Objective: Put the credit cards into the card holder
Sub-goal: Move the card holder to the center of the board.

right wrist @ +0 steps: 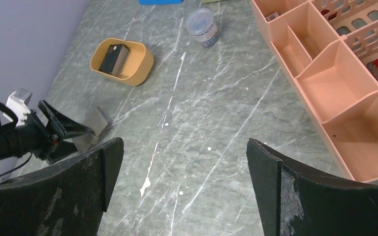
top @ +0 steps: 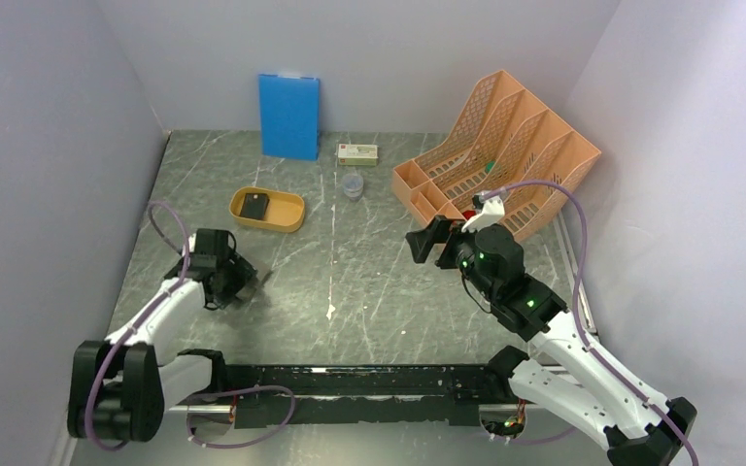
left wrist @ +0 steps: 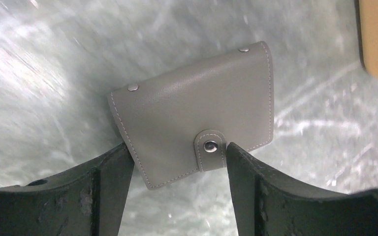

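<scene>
Grey marbled counter point(top: 369, 291) carries everything. Orange file organizer point(top: 505, 155) stands just ahead-right of the right pincer point(right wrist: 184, 142). Blue board point(top: 288, 116) leans on the back wall, far ahead of both pincers.

Right pincer: jaws wide, nothing between them, hovering over bare counter.

Left pincer point(left wrist: 177, 147): down at the counter, jaws partway apart and straddling the near corner of the card holder point(left wrist: 197, 108). Both fingers sit right at its edges; cannot tell if they press it or only flank it.

Card holder: folded shut, snap strap fastened, stud facing up, lying on the counter between the left pincer's fingers and reaching out ahead of them. From the right pincer it is well off to the left.

Yellow tray point(top: 287, 216): ahead-right of the left pincer, near but apart. Credit cards point(right wrist: 114, 58) lie inside it, dark; count unclear.

Small clear jar point(top: 352, 184) and a flat box point(top: 357, 152): ahead-left of the right pincer, well apart.
</scene>
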Controlling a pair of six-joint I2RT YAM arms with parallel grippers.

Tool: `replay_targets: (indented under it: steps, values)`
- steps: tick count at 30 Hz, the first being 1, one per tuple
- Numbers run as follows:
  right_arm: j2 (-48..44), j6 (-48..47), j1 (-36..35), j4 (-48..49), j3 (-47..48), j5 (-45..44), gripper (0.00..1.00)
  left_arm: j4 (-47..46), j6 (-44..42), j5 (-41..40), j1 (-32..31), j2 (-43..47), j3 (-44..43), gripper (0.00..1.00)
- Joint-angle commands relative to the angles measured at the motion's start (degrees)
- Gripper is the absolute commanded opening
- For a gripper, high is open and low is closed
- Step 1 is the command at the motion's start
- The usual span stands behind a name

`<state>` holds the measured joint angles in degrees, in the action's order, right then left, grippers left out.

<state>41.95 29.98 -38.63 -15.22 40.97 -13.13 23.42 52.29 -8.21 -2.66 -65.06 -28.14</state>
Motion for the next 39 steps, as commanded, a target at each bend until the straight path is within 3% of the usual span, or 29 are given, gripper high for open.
replay_targets:
  steps: [1, 7, 13, 16, 17, 20, 22, 26, 30, 34, 39]
  values:
    - [-0.7, -0.1, 0.3, -1.7, 0.5, -0.9, 1.00, 7.4, 5.6, 3.9, -5.4, 5.6, 3.3, 0.74]
    - [-0.1, -0.7, 0.4, -2.0, 0.9, -0.7, 1.00, 17.7, 0.1, -3.3, -6.0, 12.3, -7.1, 0.95]
    - [0.5, -0.2, 0.4, -0.9, -0.1, 1.4, 1.00, 15.1, -8.8, -6.3, -5.9, 4.4, -14.9, 0.94]
    - [1.4, 0.0, 0.4, -1.0, 0.3, 2.8, 1.00, 9.8, -9.5, -4.5, -5.8, 0.8, -14.2, 0.85]
    - [1.7, 0.1, 0.3, -1.2, 0.6, 3.2, 0.99, 8.4, -9.6, -4.6, -5.5, -0.3, -13.7, 0.77]
    - [2.3, 0.0, 0.4, -1.8, 1.6, 5.4, 0.98, 6.8, -9.4, -4.1, -3.1, -4.3, -12.9, 0.41]
    - [2.4, -0.3, 0.3, -1.7, 1.6, 7.1, 0.98, 6.9, -8.8, -4.1, -0.7, -5.6, -12.0, 0.28]
    - [2.4, 0.0, 0.3, -0.7, 0.4, 9.2, 0.97, 4.5, -8.5, -2.1, 4.0, -6.1, -8.3, 0.21]
    - [3.2, 0.7, 0.4, -0.5, 0.2, 10.5, 0.96, 3.5, -9.9, -0.3, 4.0, -7.5, -6.3, 0.14]
    - [4.1, 1.5, 0.4, 0.0, 0.1, 10.9, 0.95, 1.2, -9.9, 2.8, 0.7, -8.3, -3.4, 0.05]
    - [5.3, 2.6, 0.4, 0.1, 0.3, 11.9, 0.95, -1.2, -6.2, 5.7, -6.9, -6.2, 0.1, 0.05]
